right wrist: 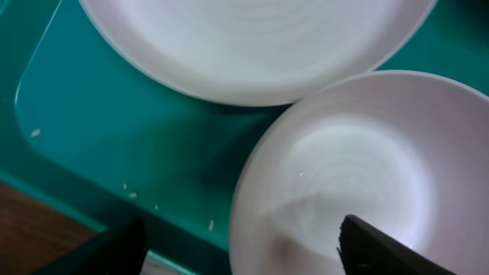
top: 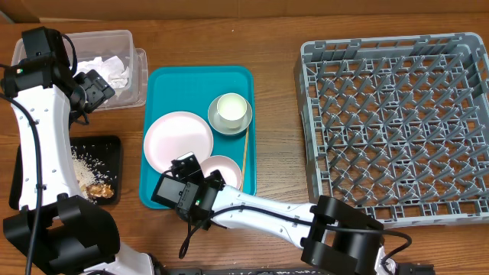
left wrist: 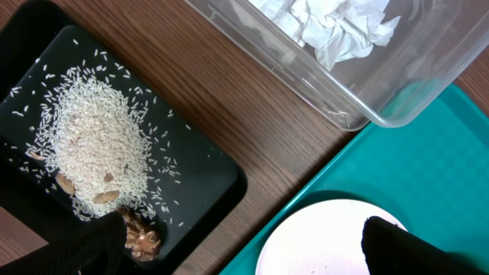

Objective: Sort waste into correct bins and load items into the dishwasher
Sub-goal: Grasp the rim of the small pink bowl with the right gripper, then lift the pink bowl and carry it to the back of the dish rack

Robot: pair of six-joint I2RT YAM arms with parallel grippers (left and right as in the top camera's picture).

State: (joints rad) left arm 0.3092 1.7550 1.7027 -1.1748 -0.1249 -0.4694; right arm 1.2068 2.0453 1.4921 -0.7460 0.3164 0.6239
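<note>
A teal tray (top: 162, 84) holds a large white plate (top: 178, 140), a small white bowl (top: 227, 169), a white cup on a saucer (top: 231, 111) and a wooden chopstick (top: 245, 149). My right gripper (top: 200, 186) is open low over the tray's front. In the right wrist view its fingers (right wrist: 241, 256) straddle the left rim of the small bowl (right wrist: 359, 168), with the large plate (right wrist: 252, 46) just beyond. My left gripper (top: 98, 86) is open and empty, up between the clear bin and the black tray. Its fingers (left wrist: 244, 252) frame the black tray's corner.
A clear plastic bin (top: 137, 72) with crumpled paper stands at the back left. A black tray (top: 107, 153) with rice and food scraps lies left of the teal tray. A grey dish rack (top: 397, 126) fills the right side. Rice grains lie on the teal tray (right wrist: 114, 130).
</note>
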